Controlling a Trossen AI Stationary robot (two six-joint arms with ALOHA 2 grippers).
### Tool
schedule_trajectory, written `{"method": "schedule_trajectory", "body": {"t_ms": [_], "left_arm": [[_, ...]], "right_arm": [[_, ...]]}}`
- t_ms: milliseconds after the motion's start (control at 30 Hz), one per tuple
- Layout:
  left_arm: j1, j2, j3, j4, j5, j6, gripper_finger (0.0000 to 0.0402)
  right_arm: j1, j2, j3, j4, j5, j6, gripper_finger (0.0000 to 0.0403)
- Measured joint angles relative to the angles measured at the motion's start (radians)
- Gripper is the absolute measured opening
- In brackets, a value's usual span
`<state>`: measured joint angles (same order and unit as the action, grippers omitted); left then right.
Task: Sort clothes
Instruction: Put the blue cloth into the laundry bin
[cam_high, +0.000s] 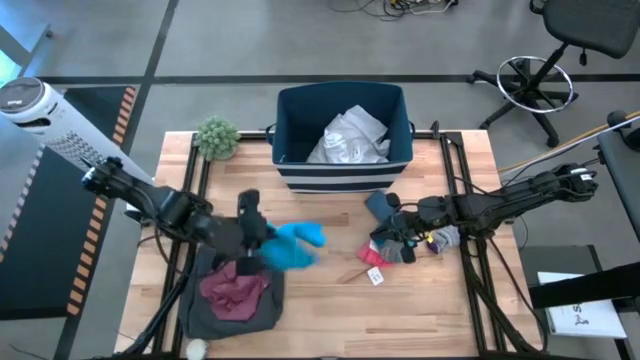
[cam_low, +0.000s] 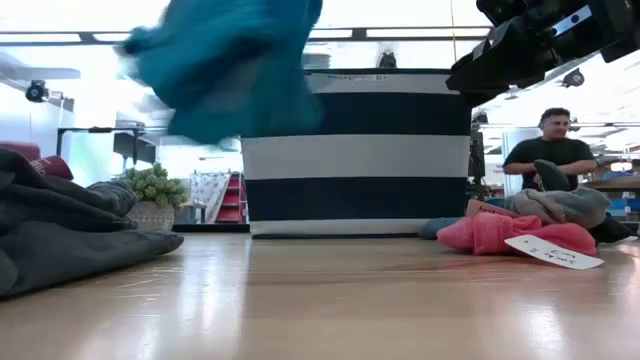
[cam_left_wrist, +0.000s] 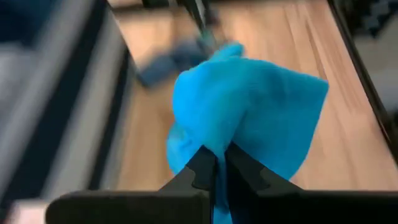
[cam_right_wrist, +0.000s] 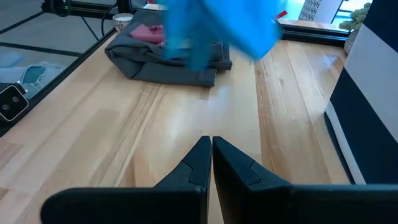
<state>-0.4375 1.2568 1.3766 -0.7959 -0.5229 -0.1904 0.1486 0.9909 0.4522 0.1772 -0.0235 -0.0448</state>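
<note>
The left gripper (cam_high: 262, 238) holds a teal garment (cam_high: 296, 245) pinched between its closed fingers (cam_left_wrist: 200, 169), lifted clear of the table (cam_high: 330, 310) near the centre of the high view, at about six o'clock from the navy striped bin (cam_high: 343, 177); in the low view the teal cloth (cam_low: 225, 65) hangs blurred in the air in front of the bin (cam_low: 355, 155); a large white garment (cam_high: 350, 138) lies inside the bin; a dark grey garment (cam_high: 225, 305) is spread at about seven o'clock on the table with a maroon one (cam_high: 236, 288) lying on top of it; the right gripper (cam_high: 392, 240) hovers over the table at about four o'clock from the bin, its fingers (cam_right_wrist: 200, 163) pressed together with nothing between them, just beside a small heap of socks (cam_high: 440, 240); a pink piece with a white tag (cam_low: 510, 232) lies at that heap's near edge; a small potted plant (cam_high: 217, 137) stands at the table's ten o'clock corner; a person (cam_low: 550, 150) sits beyond the table.
</note>
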Motion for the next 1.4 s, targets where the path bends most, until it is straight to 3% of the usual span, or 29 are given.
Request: {"method": "schedule_trajectory", "body": {"t_ms": [133,300,367,567,833,1133,1400], "left_arm": [[0.072,-0.003,0.047,0.143,-0.067,0.133,0.0005],[0.204,-0.001,0.055,0.354,-0.034,0.345,0.0005],[0.279,0.002,0.055,0.421,0.035,0.406,0.0005],[0.551,0.037,0.086,0.521,0.377,0.434,0.0004],[0.806,0.157,0.174,0.630,0.613,0.437,0.0004],[0.920,0.344,0.257,0.551,0.721,0.440,0.0006],[0.941,0.457,0.259,0.543,0.725,0.444,0.0009]], "right_arm": [[0.000,0.000,0.000,0.000,0.000,0.000,0.0000],[0.000,0.000,0.000,0.000,0.000,-0.005,0.0000],[0.000,0.000,0.000,0.001,0.000,-0.005,0.0000],[0.000,0.000,0.000,0.009,0.000,-0.010,0.0000],[0.000,0.000,0.000,0.023,0.000,-0.011,0.0000],[0.000,0.000,0.000,0.044,-0.001,-0.008,0.0000],[0.000,0.000,0.000,0.044,-0.002,0.012,0.0000]]}}
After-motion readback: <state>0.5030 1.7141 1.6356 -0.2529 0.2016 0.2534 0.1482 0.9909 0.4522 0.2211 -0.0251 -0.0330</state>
